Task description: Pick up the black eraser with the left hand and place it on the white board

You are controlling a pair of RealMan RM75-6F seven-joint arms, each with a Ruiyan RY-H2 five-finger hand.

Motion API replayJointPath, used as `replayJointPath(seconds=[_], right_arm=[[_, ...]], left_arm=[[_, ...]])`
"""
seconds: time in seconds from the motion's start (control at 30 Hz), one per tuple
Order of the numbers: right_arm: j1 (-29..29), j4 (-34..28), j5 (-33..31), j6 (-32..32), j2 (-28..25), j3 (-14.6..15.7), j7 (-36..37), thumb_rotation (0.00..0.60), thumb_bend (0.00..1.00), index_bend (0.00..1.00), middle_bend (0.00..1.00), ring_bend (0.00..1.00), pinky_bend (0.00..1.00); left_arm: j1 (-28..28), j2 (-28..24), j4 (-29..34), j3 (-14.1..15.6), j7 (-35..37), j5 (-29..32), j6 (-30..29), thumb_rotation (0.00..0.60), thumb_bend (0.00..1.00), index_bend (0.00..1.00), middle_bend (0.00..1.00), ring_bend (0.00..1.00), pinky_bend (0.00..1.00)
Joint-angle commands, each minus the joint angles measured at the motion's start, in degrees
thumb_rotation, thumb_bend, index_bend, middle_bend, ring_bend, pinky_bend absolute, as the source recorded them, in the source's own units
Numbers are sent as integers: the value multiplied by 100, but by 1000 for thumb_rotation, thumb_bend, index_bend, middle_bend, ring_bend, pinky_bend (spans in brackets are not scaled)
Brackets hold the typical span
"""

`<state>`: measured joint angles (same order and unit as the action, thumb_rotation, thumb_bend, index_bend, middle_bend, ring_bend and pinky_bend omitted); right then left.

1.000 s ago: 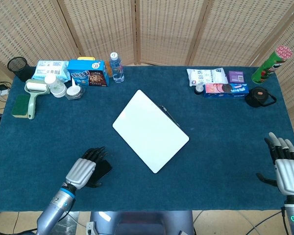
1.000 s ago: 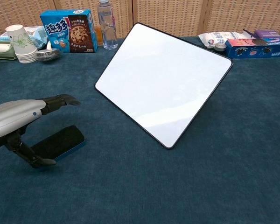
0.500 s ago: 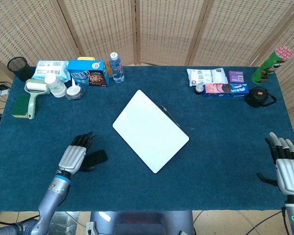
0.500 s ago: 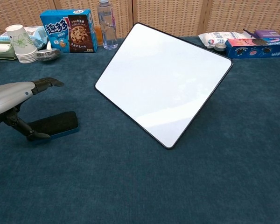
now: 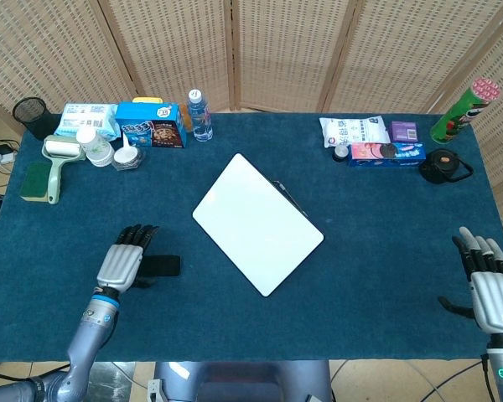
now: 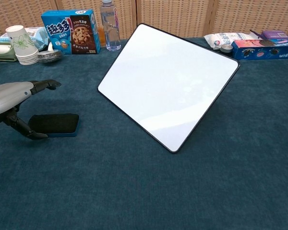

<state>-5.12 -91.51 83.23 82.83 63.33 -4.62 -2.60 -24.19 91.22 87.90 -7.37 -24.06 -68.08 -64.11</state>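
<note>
The black eraser [image 6: 54,123] lies flat on the bench [image 5: 235,335], well left of the white board [image 5: 257,223]; the left hand [image 5: 123,263] hovers over its left end (fingers extended, holding nothing); the right hand [image 5: 489,285] is held open above the bench near its right edge.

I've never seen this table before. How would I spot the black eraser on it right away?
Start at the white board lying tilted in the middle of the blue table. Look toward the robot's left hand near the front edge; the black eraser lies flat on the cloth beside it. It is the only small dark block there, with a thin blue base, far from the snack boxes at the back.
</note>
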Motion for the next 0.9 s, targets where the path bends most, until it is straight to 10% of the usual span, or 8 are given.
replayJointPath(seconds=[0.03, 0.53, 0.9], right_arm=[[-1, 0, -5, -3, -3, -2, 10, 600, 0, 27, 0, 0, 0], [-35, 37, -3, -96, -28, 16, 135, 600, 0, 31, 0, 0, 0], [-48, 13, -13, -151, -48, 39, 140, 600, 0, 31, 0, 0, 0]], left_arm=[[-51, 74, -36, 45, -103, 40, 15, 600, 58, 131, 178, 81, 183], [-83, 588, -497, 117, -269, -214, -464, 600, 115, 494, 485, 340, 456], [-113, 623, -675, 177, 132, -762, -718, 600, 130, 537, 521, 368, 482]])
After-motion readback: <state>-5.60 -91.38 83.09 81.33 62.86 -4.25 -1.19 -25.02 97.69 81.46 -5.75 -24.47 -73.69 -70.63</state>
